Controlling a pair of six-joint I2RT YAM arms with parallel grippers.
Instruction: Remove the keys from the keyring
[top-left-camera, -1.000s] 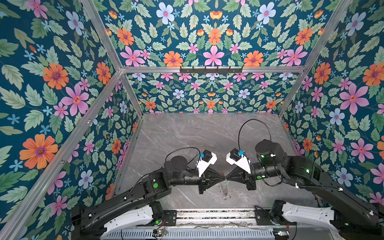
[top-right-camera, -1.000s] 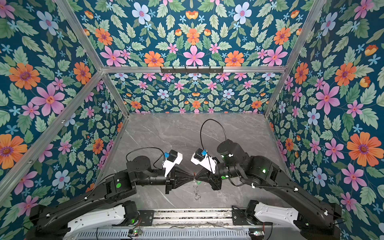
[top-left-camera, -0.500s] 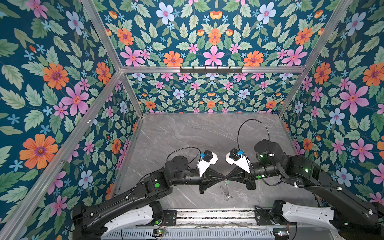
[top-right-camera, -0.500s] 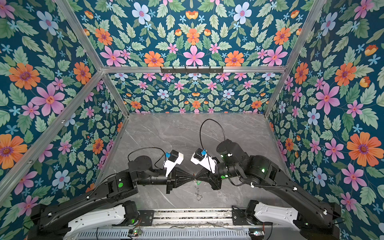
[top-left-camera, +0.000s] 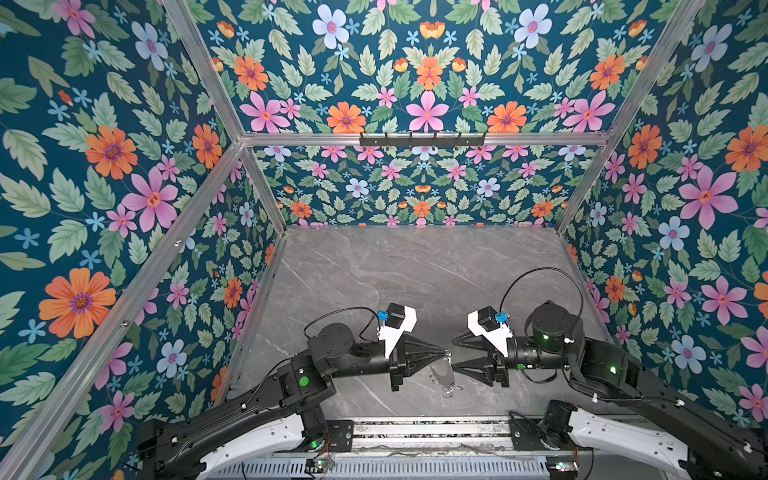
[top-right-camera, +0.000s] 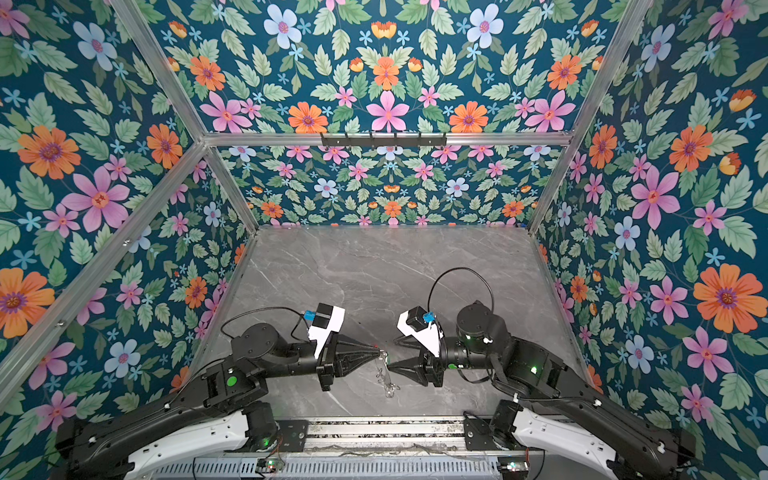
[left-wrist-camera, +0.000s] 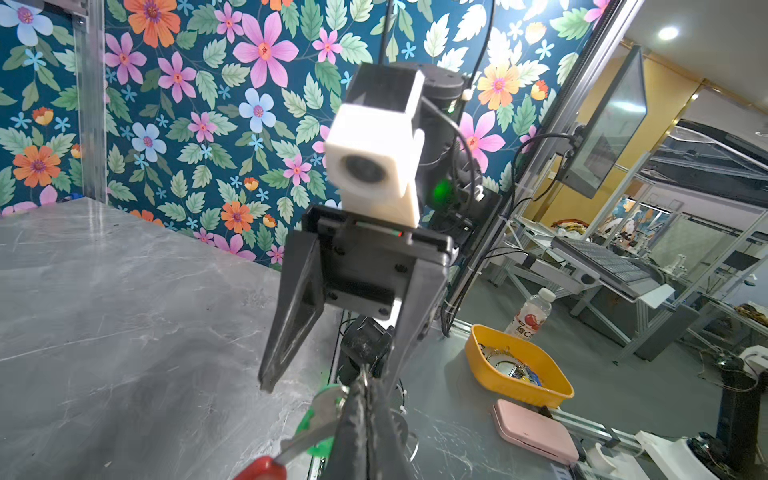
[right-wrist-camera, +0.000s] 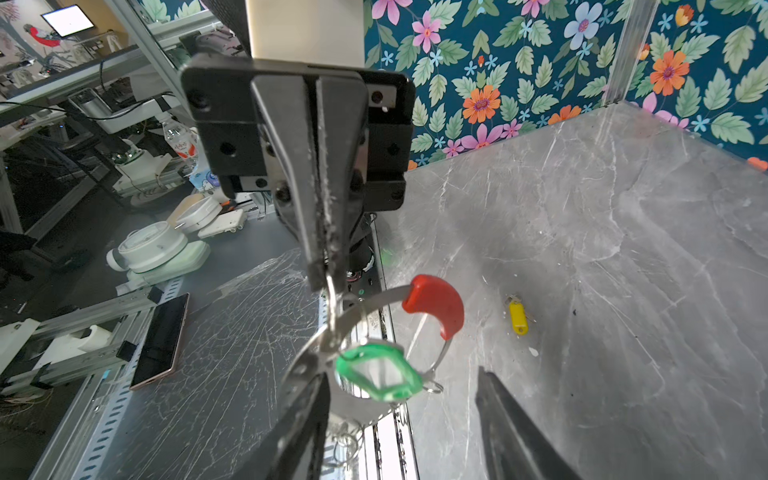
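At 6 o'clock on the bench (top-left-camera: 415, 270), the left gripper (top-left-camera: 446, 354) stays clenched, the keyring (right-wrist-camera: 386, 294) dangling from its jaws with the green key (right-wrist-camera: 376, 374) still threaded near the red sleeve (right-wrist-camera: 434, 305). At the keyring's 3 o'clock the right gripper (top-left-camera: 453, 354), pinched a second ago, now has its jaws released and empty, probably to regrasp. The yellow key (right-wrist-camera: 518, 318) lies loose on the bench: 1 left. Which loop the left jaws pinch is unclear.
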